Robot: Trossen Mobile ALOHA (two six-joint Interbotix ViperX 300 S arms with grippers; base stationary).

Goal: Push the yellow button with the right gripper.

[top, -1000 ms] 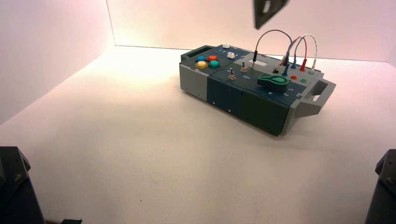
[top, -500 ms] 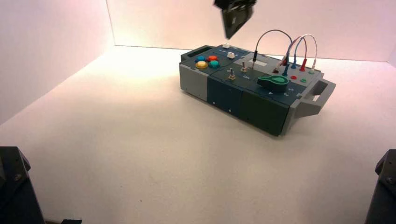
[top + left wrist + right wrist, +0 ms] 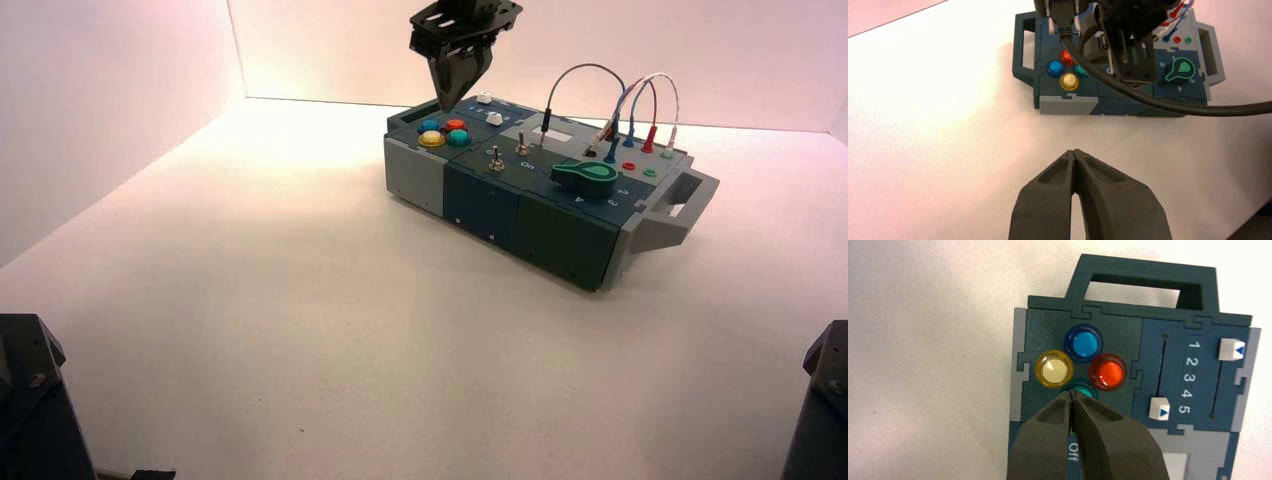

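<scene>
The yellow button (image 3: 1053,369) sits in a cluster with a blue (image 3: 1084,343), an orange-red (image 3: 1108,372) and a teal button (image 3: 1084,389) at the box's left end (image 3: 414,172). It also shows in the high view (image 3: 432,139) and the left wrist view (image 3: 1069,81). My right gripper (image 3: 1071,394) is shut, hanging above the box (image 3: 446,102) with its tips over the teal button's edge, beside the yellow one and not touching it. My left gripper (image 3: 1074,152) is shut and empty above the bare table, well short of the box.
Two white sliders (image 3: 1232,349) stand by numbers 1 to 5, one at 1, the other (image 3: 1160,408) near 5. Toggle switches (image 3: 496,158), a green knob (image 3: 586,176) and looped wires (image 3: 640,110) fill the box's right part. White walls close the back and left.
My right gripper has come down and to the left from the top edge of the high view, ending above the box's button end. The box has not moved.
</scene>
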